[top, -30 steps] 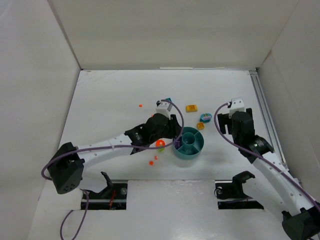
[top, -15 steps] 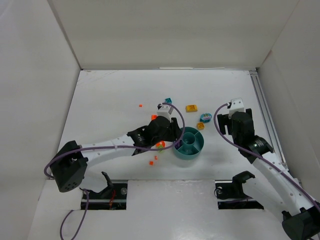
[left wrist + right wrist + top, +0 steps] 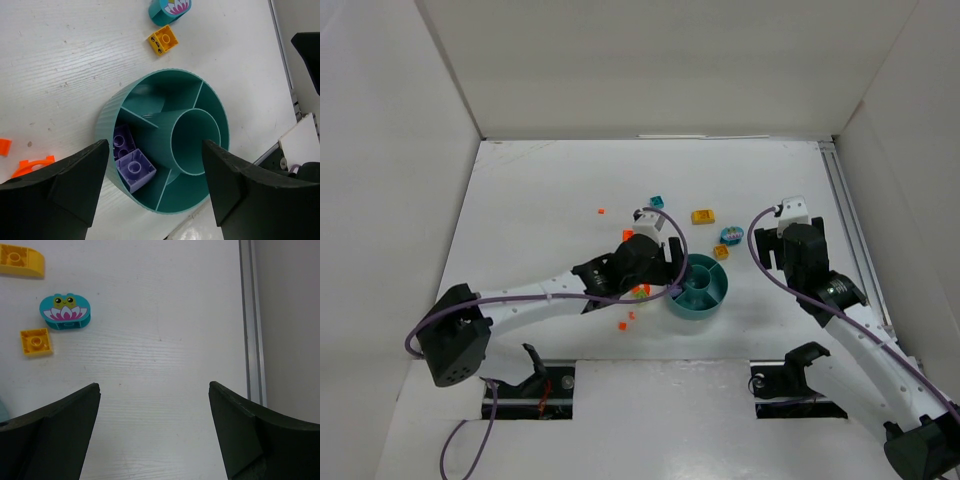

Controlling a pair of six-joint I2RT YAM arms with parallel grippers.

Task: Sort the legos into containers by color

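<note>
The dish (image 3: 109, 131) was teal throughout, its outer wall finely ribbed. The two bricks (image 3: 136, 169) inside it were pale purple. On the white desk (image 3: 160, 365), which was faintly streaked, the square brick (image 3: 36, 341) and the curved brick (image 3: 20, 262) were yellow. The rounded piece (image 3: 65, 311) was teal, printed with a yellow-green frog face with black eyes above pink-and-white lotus petals. The ring fragment (image 3: 34, 166) and the small bit (image 3: 4, 146) were orange. Farther off lay a teal brick (image 3: 657, 202) and an orange speck (image 3: 601, 211). The left gripper (image 3: 154, 145) and right gripper (image 3: 154, 385) were black. The cable (image 3: 520, 298) was purple.
</note>
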